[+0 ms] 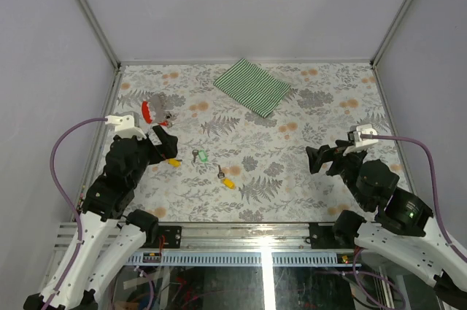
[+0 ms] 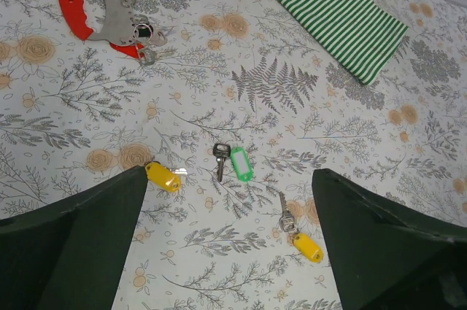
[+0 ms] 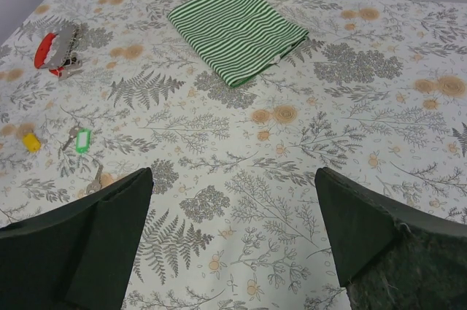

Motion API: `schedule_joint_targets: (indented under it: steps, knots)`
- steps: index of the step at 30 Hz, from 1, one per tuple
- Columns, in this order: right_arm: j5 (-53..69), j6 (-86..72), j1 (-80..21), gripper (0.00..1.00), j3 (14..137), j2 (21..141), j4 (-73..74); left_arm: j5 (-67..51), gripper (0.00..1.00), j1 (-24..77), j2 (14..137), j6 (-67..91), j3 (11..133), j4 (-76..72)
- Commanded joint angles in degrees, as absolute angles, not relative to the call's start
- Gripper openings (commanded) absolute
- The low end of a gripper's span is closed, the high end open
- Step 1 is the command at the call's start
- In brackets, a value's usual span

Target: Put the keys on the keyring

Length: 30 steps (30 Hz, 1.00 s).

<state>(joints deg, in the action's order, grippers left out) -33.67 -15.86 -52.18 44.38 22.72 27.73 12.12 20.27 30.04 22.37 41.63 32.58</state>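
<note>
The keyring [image 1: 146, 111] is a red curved clip with a silver ring and short chain, lying flat at the far left; it also shows as the keyring [image 2: 73, 5] and the keyring [image 3: 45, 49]. Three keys lie loose on the floral tablecloth: a green-headed key [image 1: 201, 155] [image 2: 240, 162], a yellow-headed key [image 1: 174, 162] [image 2: 163, 176] to its left, and another yellow-headed key [image 1: 228, 182] [image 2: 308, 246] nearer me. My left gripper [image 1: 163, 137] [image 2: 230, 177] hovers open above the keys, holding nothing. My right gripper [image 1: 321, 158] [image 3: 233, 173] stands open over bare cloth at the right.
A folded green striped cloth [image 1: 252, 86] [image 2: 336, 14] [image 3: 235, 29] lies at the back middle. Grey walls with metal frame posts [image 1: 91, 22] close the table on three sides. A metal rail [image 1: 248, 235] runs along the near edge.
</note>
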Motion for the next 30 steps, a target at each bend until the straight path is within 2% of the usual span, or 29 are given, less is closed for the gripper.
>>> schedule_joint_targets:
  steps: [1,17,24,30]
  knots:
    - [-33.8,-15.2,-52.1,0.99,44.4,23.2,25.2,13.5,1.00,20.7,30.3,22.3,42.2,29.9]
    - [-31.7,-13.9,-52.1,0.99,46.2,27.8,27.1,13.3,1.00,20.6,34.2,22.6,43.0,29.9]
    - [-27.9,-16.5,-52.1,0.99,52.2,37.7,33.0,14.9,0.99,19.6,48.9,21.4,46.4,27.2]
    - [-19.1,-19.3,-52.1,0.99,62.3,50.9,38.6,6.8,0.92,9.9,62.7,19.1,50.8,20.9]
